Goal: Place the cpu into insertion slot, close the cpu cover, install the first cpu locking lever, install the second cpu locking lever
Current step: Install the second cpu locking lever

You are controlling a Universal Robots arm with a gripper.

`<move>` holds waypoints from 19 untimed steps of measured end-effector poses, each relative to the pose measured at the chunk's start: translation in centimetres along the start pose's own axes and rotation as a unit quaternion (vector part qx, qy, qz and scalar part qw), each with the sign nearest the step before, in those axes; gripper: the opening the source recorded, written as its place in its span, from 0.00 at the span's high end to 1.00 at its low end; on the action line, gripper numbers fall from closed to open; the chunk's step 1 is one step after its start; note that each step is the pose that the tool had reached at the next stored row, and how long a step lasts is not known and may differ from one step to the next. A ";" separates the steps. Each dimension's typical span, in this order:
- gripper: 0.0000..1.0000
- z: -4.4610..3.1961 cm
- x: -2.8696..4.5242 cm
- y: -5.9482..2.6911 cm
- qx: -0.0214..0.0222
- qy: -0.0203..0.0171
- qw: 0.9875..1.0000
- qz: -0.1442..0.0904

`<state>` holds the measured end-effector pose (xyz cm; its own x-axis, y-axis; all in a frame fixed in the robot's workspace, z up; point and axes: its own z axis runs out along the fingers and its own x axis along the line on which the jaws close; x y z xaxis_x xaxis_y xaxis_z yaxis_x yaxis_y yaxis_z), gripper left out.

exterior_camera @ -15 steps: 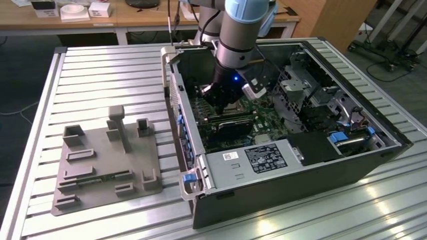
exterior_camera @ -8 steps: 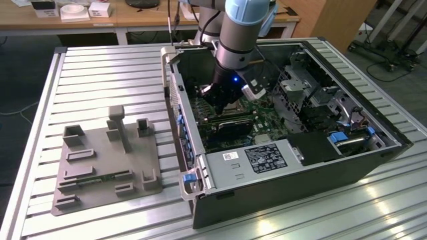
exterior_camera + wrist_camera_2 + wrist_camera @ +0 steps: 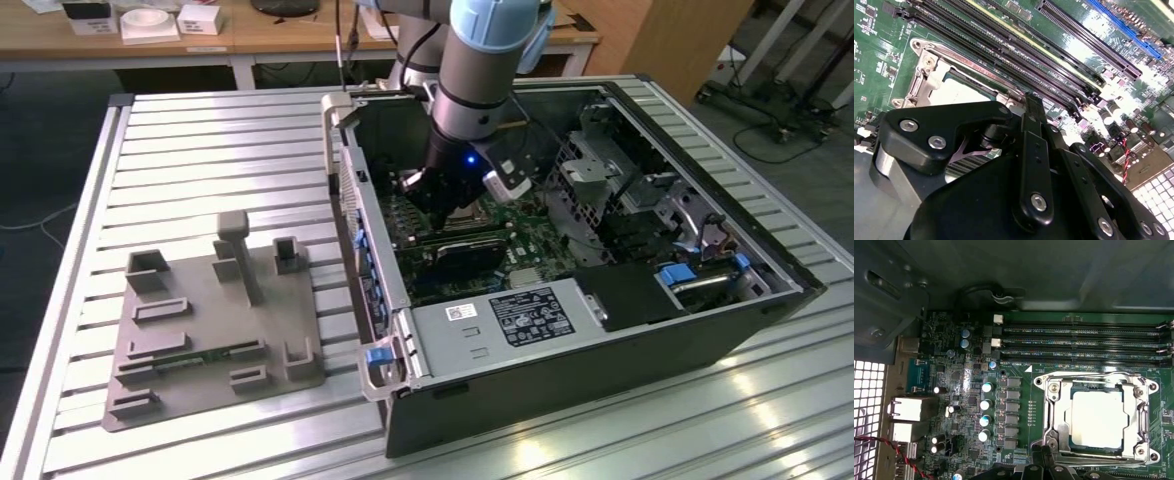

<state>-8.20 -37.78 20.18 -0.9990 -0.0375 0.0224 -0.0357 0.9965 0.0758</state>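
Note:
The cpu [image 3: 1099, 417] lies flat in the insertion slot [image 3: 1140, 454], its pale metal top showing through the window of the cpu cover [image 3: 1056, 410]. The silver cover is down around the chip. A thin metal lever [image 3: 1079, 377] runs along one edge of the frame. My gripper [image 3: 1041, 454] is shut and empty, with its tips just beside the socket's edge. In the second wrist view the black fingers [image 3: 1033, 130] point down at the frame's corner next to the cpu [image 3: 961, 92]. In the exterior view the gripper [image 3: 441, 200] reaches into the open computer case, low over the green motherboard.
Long black memory slots [image 3: 1084, 347] run beside the socket, and a row of capacitors [image 3: 986, 405] stands on its other side. A silver labelled power-supply box [image 3: 527, 315] sits at the case front. The case wall [image 3: 350, 200] rises close to the arm. A grey fixture plate [image 3: 207, 320] lies on the slatted table at the exterior view's left.

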 end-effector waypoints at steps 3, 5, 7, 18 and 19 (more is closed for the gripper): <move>0.89 0.10 -0.01 -0.01 0.000 0.000 1.000 0.000; 0.89 0.18 0.00 -0.02 0.000 0.000 1.000 0.000; 0.89 0.23 0.00 -0.02 0.000 0.000 1.000 0.000; 0.89 0.42 -0.01 -0.03 -0.002 0.000 1.000 -0.002; 0.89 0.45 -0.01 -0.03 -0.002 0.000 1.000 -0.002</move>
<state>-8.20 -37.78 19.73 -0.9989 -0.0418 0.0222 -0.0399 0.9960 0.0794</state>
